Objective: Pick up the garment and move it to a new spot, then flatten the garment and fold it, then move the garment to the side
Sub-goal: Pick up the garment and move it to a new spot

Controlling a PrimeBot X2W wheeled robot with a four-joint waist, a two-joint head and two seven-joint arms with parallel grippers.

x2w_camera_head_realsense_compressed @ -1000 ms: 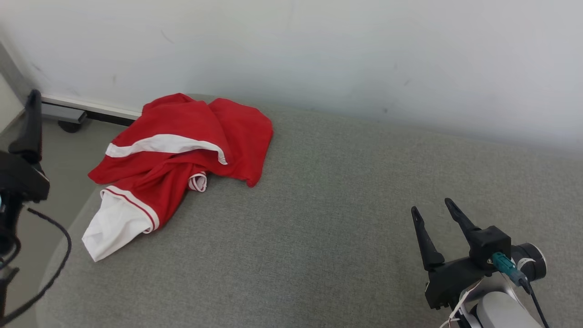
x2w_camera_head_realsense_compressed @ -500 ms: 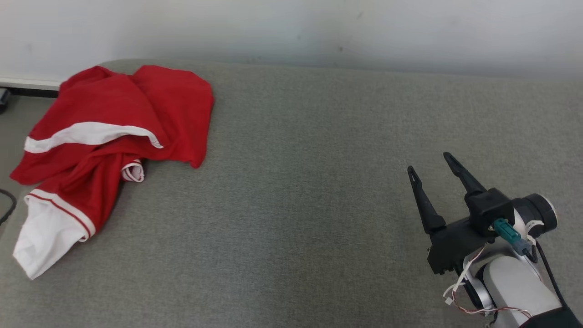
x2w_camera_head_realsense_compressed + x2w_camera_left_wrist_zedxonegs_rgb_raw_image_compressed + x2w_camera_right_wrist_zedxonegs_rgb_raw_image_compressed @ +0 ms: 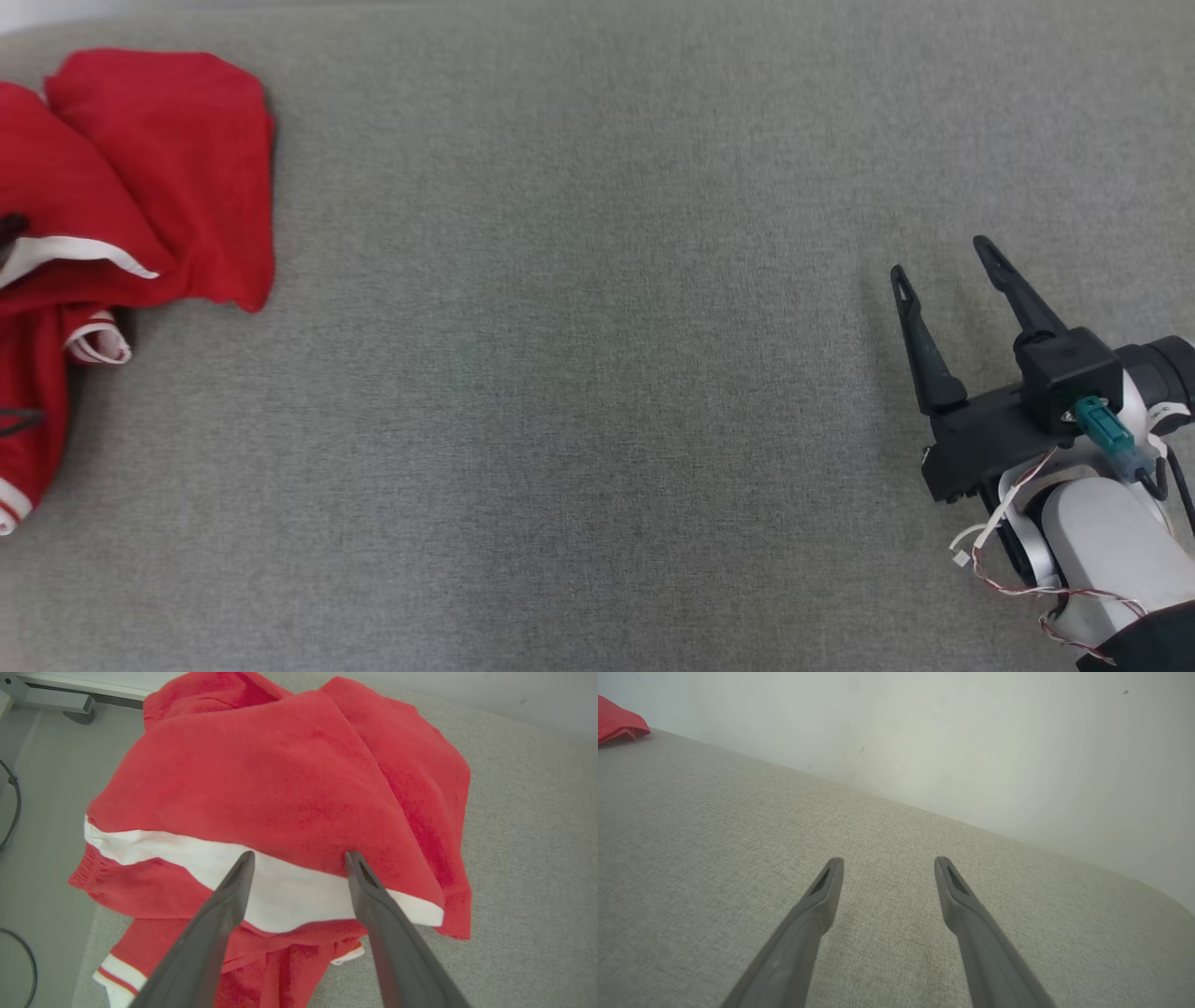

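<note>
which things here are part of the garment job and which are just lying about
Job: crumpled red garment with white stripe; grey fabric surface under it; left gripper, open, pointing at the garment; right gripper, open.
Lying about: black cable, off the surface; grey metal bar behind the garment.

Right gripper (image 3: 941,259) at near right, fingers spread wide, empty, pointing far and slightly left, pale forearm (image 3: 1102,532) behind it. Left gripper (image 3: 300,855) also spread wide, holding nothing.
</note>
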